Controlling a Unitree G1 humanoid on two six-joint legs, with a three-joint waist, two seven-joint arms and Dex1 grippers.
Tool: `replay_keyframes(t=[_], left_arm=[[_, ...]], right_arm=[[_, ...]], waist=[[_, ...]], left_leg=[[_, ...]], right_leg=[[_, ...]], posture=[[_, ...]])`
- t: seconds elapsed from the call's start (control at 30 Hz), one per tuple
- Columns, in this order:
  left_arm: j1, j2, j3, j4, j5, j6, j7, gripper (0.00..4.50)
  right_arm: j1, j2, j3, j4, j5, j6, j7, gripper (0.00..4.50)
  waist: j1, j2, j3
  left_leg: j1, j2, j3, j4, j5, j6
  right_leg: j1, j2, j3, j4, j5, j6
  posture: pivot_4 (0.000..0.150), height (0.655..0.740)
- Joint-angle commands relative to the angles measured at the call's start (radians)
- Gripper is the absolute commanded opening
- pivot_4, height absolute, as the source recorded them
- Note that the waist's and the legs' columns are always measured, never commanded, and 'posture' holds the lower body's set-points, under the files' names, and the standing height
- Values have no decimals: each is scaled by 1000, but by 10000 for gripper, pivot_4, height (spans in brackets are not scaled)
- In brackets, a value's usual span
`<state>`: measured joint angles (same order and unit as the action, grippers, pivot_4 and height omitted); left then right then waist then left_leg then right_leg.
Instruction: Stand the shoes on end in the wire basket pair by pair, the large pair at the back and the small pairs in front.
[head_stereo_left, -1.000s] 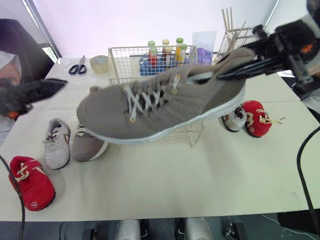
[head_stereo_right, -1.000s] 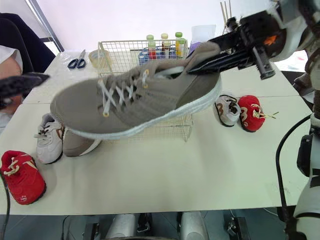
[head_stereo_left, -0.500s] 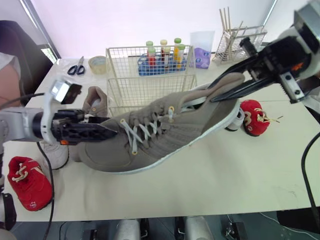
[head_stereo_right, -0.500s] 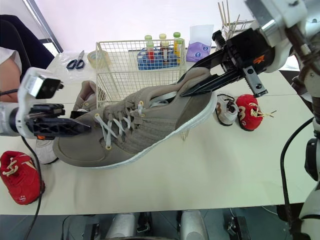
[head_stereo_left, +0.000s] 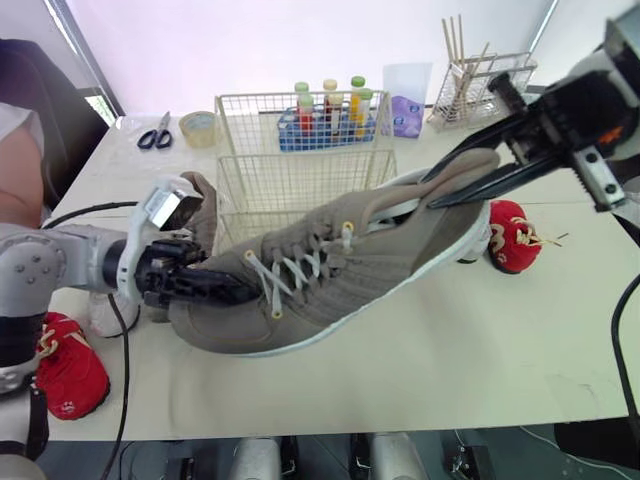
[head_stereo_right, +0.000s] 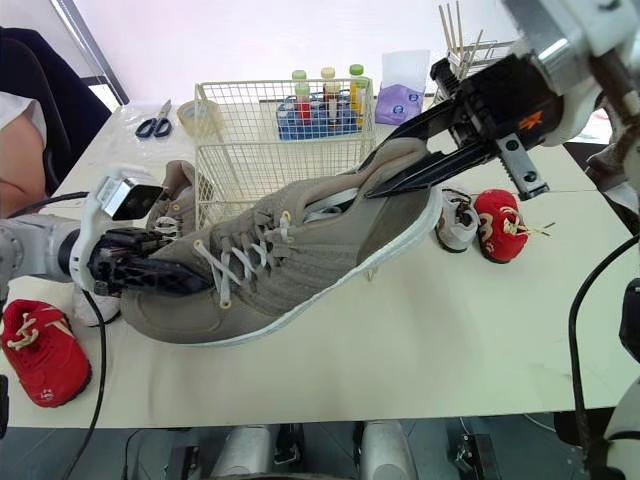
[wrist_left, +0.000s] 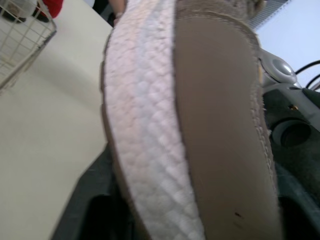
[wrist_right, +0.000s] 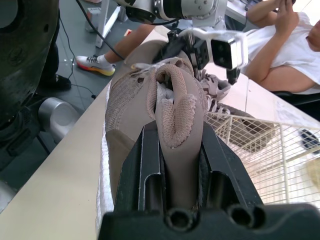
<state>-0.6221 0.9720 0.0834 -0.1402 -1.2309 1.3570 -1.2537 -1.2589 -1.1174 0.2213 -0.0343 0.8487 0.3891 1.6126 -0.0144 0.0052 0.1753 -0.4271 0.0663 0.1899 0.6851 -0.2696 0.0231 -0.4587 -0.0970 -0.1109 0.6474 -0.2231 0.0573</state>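
A large taupe shoe (head_stereo_left: 350, 270) hangs tilted over the table in front of the wire basket (head_stereo_left: 300, 150), heel high, toe low. My right gripper (head_stereo_left: 440, 190) is shut on its heel tab (wrist_right: 175, 115). At the other end my left gripper (head_stereo_left: 230, 290) is closing on the toe, and the sole (wrist_left: 220, 130) sits close between its fingers. The other large shoe (head_stereo_left: 200, 200) leans beside the basket's left wall. A red small shoe (head_stereo_left: 70, 365) and a white one (head_stereo_left: 105, 315) lie at the left. Another red shoe (head_stereo_left: 512, 235) and a white one (head_stereo_right: 455, 222) lie at the right.
Behind the basket are scissors (head_stereo_left: 155, 135), a tape roll (head_stereo_left: 200, 127), a blue rack of bottles (head_stereo_left: 325, 115), a purple packet (head_stereo_left: 405, 110) and a wire rack with sticks (head_stereo_left: 475, 75). A person (head_stereo_right: 25, 150) sits at the table's left end.
The large shoe came down and tilted toe-low. My left gripper swung in from the left and its fingers began closing on the toe. The right gripper kept its hold on the heel.
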Motion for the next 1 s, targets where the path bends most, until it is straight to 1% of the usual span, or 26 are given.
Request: replay_keyframes(t=[0.03, 0.1, 0.17, 0.2, 0.3, 0.33, 0.37, 0.4, 0.47, 0.5, 0.57, 0.63, 0.73, 0.83, 0.9, 1.0], left_arm=[[-8, -12, 60, -31, -41, -18, -5, 11510], [7, -22, 79, -49, -56, -19, 21, 11510], [25, -48, 117, -58, -78, -28, 73, 11329], [38, -65, 148, -61, -89, -39, 110, 11329], [70, -105, 233, -67, -121, -63, 205, 11329], [80, -125, 280, -57, -130, -88, 252, 11329], [86, -147, 327, -42, -136, -117, 300, 11329], [85, -174, 372, -29, -141, -154, 357, 11329], [85, -211, 424, -25, -157, -201, 434, 11329], [79, -240, 447, -40, -172, -237, 481, 11329], [55, -303, 468, -74, -214, -302, 574, 11329], [39, -347, 463, -103, -250, -339, 637, 11329], [20, -430, 407, -142, -260, -389, 697, 11329], [6, -490, 358, -135, -234, -428, 707, 11329], [4, -506, 329, -131, -212, -445, 694, 11329], [-7, -528, 299, -118, -198, -467, 678, 11329]], right_arm=[[14, -10, -60, -4, 13, 26, 2, 2431], [31, -12, -76, -4, -3, 54, 2, 2431], [43, -8, -104, 14, -35, 89, -22, 12203], [54, -14, -120, 40, -67, 95, -51, 15510], [78, -18, -182, 140, -141, 107, -153, 31135], [77, 0, -235, 217, -161, 106, -251, 35184], [85, 19, -296, 277, -154, 122, -335, 40328], [116, 41, -370, 305, -120, 158, -409, 44775], [171, 77, -471, 303, -64, 221, -495, 44775], [222, 129, -534, 254, 15, 287, -566, 44775], [311, 253, -609, 125, 155, 385, -710, 44775], [354, 343, -636, 33, 243, 448, -817, 44775], [364, 470, -606, -42, 340, 516, -940, 44775], [330, 574, -589, -44, 427, 552, -1037, 44775], [313, 616, -592, -47, 469, 556, -1072, 44775], [318, 645, -560, -73, 475, 562, -1087, 44775]], waist=[[0, 0, 0], [0, 0, 0], [0, 0, 0], [0, 0, 0], [0, -3, 0], [0, -3, 0], [1, -4, 0], [3, -5, 0], [3, -7, -1], [2, -7, -1], [-1, -7, -1], [-5, -7, -1], [-1, -7, -2], [4, -7, -2], [3, -8, -2], [3, -8, -2]], left_leg=[[0, 0, 0, 0, 0, 0], [0, 0, 0, 0, 0, 0], [0, 0, 0, 0, 0, 0], [0, 0, 0, 0, 0, 0], [0, 0, -1, 1, 0, 0], [0, 0, -1, 1, 0, 0], [0, 0, -1, 1, 0, 0], [0, 0, -1, 1, 0, 0], [0, 0, -2, 2, 0, 0], [0, 0, -2, 2, 0, 0], [2, 0, -3, 1, 0, 0], [4, 1, -3, 1, 1, -1], [5, 0, -3, 1, 2, -1], [4, 0, -4, 1, 2, -1], [5, -1, -4, 1, 1, -1], [5, -2, -4, 1, 1, -1]], right_leg=[[0, 0, 0, 0, 0, 0], [0, 0, 0, 0, 0, 0], [0, 0, 0, 0, 0, 0], [0, 0, 0, 0, 0, 0], [1, 0, 0, 0, 0, 0], [1, 0, 0, 0, 0, 0], [1, -1, 0, 0, 0, 0], [2, -1, 0, 0, 0, 0], [3, -1, -1, 0, 0, 0], [3, -1, -1, 0, 0, 0], [5, -1, -1, 0, 0, 0], [8, 0, 0, 1, 0, 0], [8, 0, 0, 2, 0, 0], [9, 0, -1, 1, 0, 0], [9, 0, -1, 1, 0, 0], [10, 1, -2, 0, 0, 0]], posture=[[1500, 7357], [1500, 7357], [1500, 7357], [1500, 7357], [1500, 7357], [1500, 7357], [1500, 7357], [1500, 7357], [1500, 7357], [1500, 7357], [1500, 7357], [1500, 7357], [1500, 7357], [1500, 7357], [1500, 7357], [1500, 7357]])
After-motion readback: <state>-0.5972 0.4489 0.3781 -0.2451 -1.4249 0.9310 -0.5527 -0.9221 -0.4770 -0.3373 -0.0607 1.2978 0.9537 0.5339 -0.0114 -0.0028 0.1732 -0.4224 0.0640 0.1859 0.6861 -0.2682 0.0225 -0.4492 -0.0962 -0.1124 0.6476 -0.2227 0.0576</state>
